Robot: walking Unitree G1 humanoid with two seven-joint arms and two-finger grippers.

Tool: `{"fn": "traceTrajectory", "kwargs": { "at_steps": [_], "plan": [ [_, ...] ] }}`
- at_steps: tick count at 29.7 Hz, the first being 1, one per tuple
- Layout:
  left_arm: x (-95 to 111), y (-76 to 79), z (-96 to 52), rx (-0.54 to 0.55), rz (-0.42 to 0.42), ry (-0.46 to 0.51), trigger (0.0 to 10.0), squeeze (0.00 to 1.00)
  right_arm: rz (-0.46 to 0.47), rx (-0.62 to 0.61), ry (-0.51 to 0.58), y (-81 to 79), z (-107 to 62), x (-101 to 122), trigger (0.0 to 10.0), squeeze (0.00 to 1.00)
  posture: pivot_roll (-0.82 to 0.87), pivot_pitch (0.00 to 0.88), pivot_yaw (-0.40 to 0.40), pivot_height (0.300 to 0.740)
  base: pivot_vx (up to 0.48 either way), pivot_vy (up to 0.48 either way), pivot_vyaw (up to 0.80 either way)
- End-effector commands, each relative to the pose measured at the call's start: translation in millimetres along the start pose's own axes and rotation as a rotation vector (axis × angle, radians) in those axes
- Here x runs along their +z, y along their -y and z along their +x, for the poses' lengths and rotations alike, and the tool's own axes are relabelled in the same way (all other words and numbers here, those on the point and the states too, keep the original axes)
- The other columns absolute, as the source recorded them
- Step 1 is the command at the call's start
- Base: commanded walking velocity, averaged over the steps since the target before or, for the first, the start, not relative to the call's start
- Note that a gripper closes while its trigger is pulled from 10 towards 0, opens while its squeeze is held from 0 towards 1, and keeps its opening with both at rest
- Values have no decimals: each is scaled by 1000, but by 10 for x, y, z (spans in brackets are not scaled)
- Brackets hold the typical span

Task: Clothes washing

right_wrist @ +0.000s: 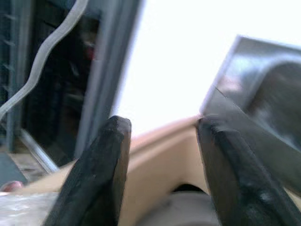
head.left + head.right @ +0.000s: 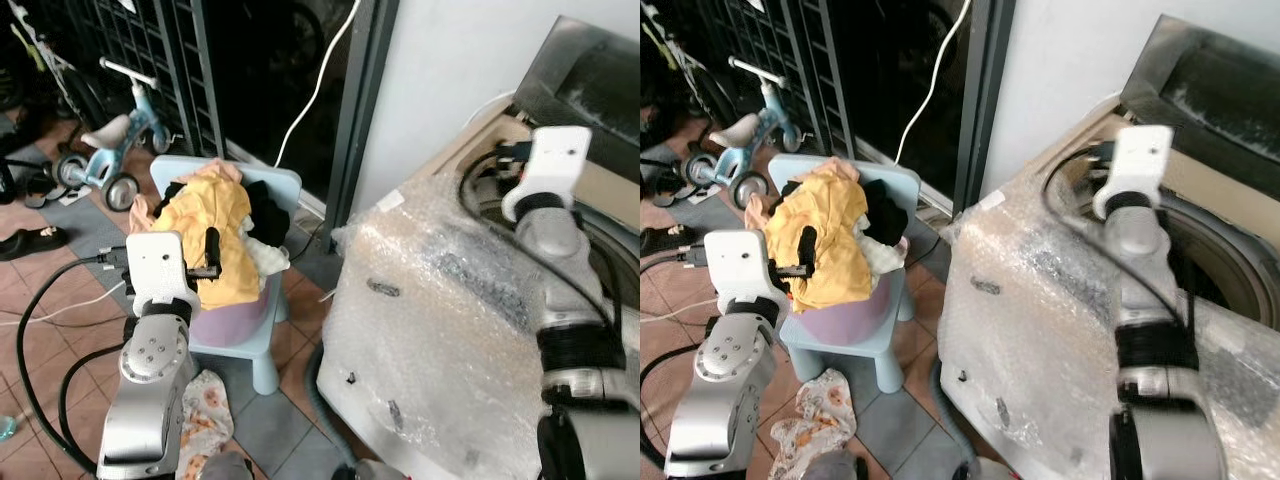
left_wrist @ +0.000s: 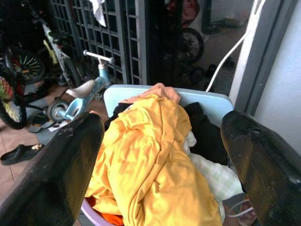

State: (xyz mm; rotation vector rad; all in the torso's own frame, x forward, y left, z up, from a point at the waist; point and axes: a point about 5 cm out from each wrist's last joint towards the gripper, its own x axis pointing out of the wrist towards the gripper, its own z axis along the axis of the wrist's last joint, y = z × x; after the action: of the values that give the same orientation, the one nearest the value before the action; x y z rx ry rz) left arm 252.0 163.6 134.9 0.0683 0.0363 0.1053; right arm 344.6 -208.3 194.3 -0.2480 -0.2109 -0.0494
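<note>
The left gripper (image 3: 162, 155), fingers spread, faces the yellow shirt (image 2: 215, 235) heaped in the lilac basket (image 2: 240, 315) — a shallow pinch could drag neighbouring clothes out; the right gripper (image 1: 162, 165), parted and empty, hovers over the washing machine (image 2: 440, 330).

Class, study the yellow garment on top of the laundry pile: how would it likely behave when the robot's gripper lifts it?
The yellow garment lies in soft folds, so it will probably sag limply. It drapes over other clothes, so it may drag some along. The open left gripper probably needs a bunched fold.

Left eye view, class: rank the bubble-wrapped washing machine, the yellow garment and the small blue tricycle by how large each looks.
1. Bubble-wrapped washing machine, also nearest the camera.
2. Yellow garment.
3. Blue tricycle, farthest away, so apparent size only.
</note>
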Motion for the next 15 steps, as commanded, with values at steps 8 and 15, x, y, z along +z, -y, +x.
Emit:
{"fn": "traceTrajectory", "kwargs": {
  "at_steps": [8, 15],
  "plan": [
    [-71, 103, -8, -61, -11, -21, 10000, 0, 13, 102, 39, -339, -284, 44, 10000, 1000, 13, 0, -21, 740, 0, -155, -92],
    [-82, 120, 10, -73, -11, -21, 10000, 0, 7, 105, 20, -396, -359, 7, 10000, 1000, 9, 0, -17, 740, 0, -311, -741]
  ]
}}
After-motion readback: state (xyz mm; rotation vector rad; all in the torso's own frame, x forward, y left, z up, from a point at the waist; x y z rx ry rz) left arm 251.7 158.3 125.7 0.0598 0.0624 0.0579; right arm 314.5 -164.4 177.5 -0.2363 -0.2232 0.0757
